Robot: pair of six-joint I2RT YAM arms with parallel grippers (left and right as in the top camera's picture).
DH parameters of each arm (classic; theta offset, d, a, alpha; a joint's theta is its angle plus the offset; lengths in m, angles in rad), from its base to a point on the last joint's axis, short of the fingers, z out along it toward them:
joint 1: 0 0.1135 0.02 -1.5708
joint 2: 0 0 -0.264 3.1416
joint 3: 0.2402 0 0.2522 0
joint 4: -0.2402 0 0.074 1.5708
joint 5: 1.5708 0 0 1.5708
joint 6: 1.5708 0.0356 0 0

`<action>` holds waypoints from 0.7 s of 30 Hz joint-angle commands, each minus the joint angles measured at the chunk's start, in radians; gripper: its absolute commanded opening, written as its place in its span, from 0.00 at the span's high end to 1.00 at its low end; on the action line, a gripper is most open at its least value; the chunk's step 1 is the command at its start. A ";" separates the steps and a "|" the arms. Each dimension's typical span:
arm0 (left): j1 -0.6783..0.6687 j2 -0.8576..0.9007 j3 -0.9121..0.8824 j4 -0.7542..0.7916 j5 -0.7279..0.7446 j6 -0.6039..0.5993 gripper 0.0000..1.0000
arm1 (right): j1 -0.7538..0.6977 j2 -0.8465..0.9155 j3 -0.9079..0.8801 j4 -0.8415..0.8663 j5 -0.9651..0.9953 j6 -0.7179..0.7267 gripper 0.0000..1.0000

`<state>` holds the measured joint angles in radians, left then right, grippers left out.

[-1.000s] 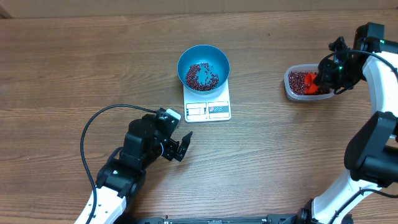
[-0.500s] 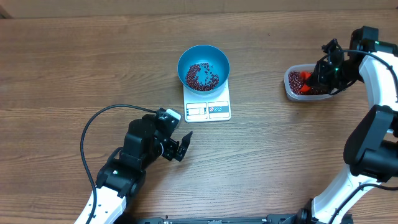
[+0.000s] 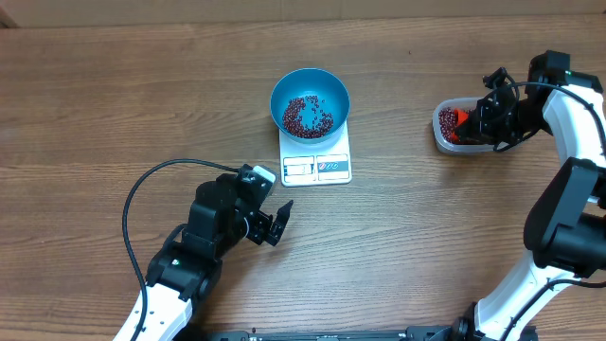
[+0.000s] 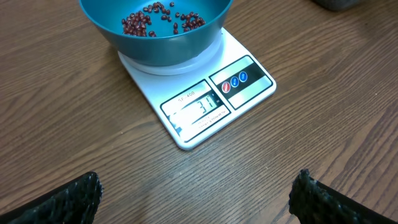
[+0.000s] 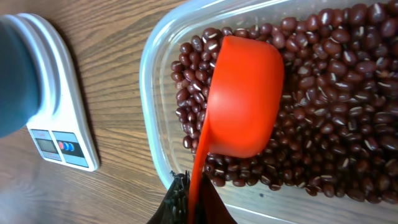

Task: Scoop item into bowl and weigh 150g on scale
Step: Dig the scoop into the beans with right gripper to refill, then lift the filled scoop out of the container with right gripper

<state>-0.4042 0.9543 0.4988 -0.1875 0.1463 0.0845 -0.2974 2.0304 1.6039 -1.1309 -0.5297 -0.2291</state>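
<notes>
On a wood-grain worktop (image 3: 114,95), the right gripper (image 5: 186,202) is clamped on the thin handle of an orange scoop (image 5: 245,99), whose rounded back faces up over the beans (image 5: 336,112) in a clear tub (image 5: 149,68). The step appears to be loading. The scoop should drive its lip under the pile, roll level before lifting, and carry a modest load, since loose beans spill easily. The left gripper (image 3: 281,223) rests wide apart and empty, near the scale (image 4: 205,106). The tub is thin, rounded, see-through plastic. The deep, smooth blue bowl (image 4: 161,46) sits on the flat white scale, holding a sparse layer. The beans are small, glossy, oval and dark red-brown.
</notes>
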 commanded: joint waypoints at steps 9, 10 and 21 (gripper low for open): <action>-0.004 0.001 -0.007 0.001 0.011 -0.002 0.00 | -0.114 0.015 -0.015 -0.030 -0.227 -0.042 0.96; -0.004 0.001 -0.007 0.001 0.011 -0.002 0.01 | -0.126 0.015 -0.015 -0.032 -0.239 -0.042 0.96; -0.004 0.001 -0.007 0.001 0.011 -0.002 0.00 | -0.249 0.015 -0.015 -0.077 -0.374 -0.121 0.96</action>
<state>-0.4042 0.9543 0.4988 -0.1875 0.1463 0.0845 -0.5228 2.0361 1.5948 -1.1992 -0.8185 -0.2955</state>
